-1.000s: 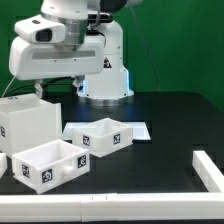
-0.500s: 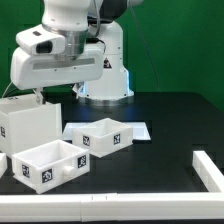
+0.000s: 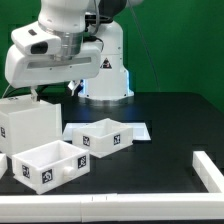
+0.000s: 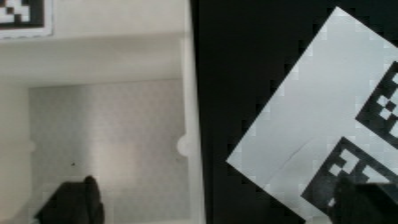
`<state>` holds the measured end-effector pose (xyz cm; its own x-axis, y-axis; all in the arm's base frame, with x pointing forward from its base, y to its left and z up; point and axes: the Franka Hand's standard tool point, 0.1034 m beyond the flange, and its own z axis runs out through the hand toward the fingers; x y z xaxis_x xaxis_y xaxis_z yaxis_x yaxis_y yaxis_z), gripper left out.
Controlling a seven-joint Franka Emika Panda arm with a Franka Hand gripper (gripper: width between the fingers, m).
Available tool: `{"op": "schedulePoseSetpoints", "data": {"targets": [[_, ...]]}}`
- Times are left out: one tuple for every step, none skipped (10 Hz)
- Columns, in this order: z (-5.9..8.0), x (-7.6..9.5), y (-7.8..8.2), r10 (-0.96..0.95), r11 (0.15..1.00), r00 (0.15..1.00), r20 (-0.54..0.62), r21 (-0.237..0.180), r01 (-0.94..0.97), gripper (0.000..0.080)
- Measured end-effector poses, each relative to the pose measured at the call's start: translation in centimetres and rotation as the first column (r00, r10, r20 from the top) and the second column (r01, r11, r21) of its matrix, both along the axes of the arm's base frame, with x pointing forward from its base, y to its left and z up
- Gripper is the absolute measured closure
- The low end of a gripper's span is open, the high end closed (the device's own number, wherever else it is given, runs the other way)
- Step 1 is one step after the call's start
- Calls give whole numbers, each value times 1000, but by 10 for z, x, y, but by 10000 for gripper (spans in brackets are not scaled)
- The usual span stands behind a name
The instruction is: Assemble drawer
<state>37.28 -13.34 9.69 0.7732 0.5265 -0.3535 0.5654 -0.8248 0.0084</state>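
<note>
Backdrop: plain green wall behind a black table (image 3: pixel 160 110); a white rail (image 3: pixel 210 170) runs along the table's near edge and up at the exterior view's right.
Arm: the white arm (image 3: pixel 50 50) leans from its base toward the exterior view's left, and its head hangs above the casing.
Large part: the drawer's cube-shaped white casing (image 3: pixel 28 125) stands upright on the table at the exterior view's left. The wrist view looks down into its pale inside, with a tag (image 4: pixel 22 12) on its rim.
Trays: the middle tray (image 3: pixel 100 135) lies open side up on the table, just to the exterior view's right of the casing, with tags on its front wall. The front tray (image 3: pixel 45 165) sits nearer the camera, in front of the casing and close to the middle tray; whether the two touch cannot be told.
Flat sheet: the marker board (image 3: pixel 143 130) lies on the table just behind the middle tray. In the wrist view it runs slantwise beside the casing, with a strip of black table between them.
Grasp: the claw (image 4: pixel 214 205) stands apart over the casing's edge. One dark blurred finger (image 4: pixel 71 203) shows over the white inside, and nothing is held between the jaws.
</note>
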Motion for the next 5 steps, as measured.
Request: {"op": "schedulePoseSetpoints", "data": {"targets": [[1, 1, 1, 36, 998, 999, 7, 50, -36, 151], [5, -1, -4, 42, 988, 998, 50, 143, -49, 151], [10, -8, -10, 47, 979, 995, 84, 196, -62, 151], [15, -19, -15, 20, 975, 996, 91, 219, -39, 151], [17, -21, -19, 8, 965, 993, 121, 258, -39, 151]]}}
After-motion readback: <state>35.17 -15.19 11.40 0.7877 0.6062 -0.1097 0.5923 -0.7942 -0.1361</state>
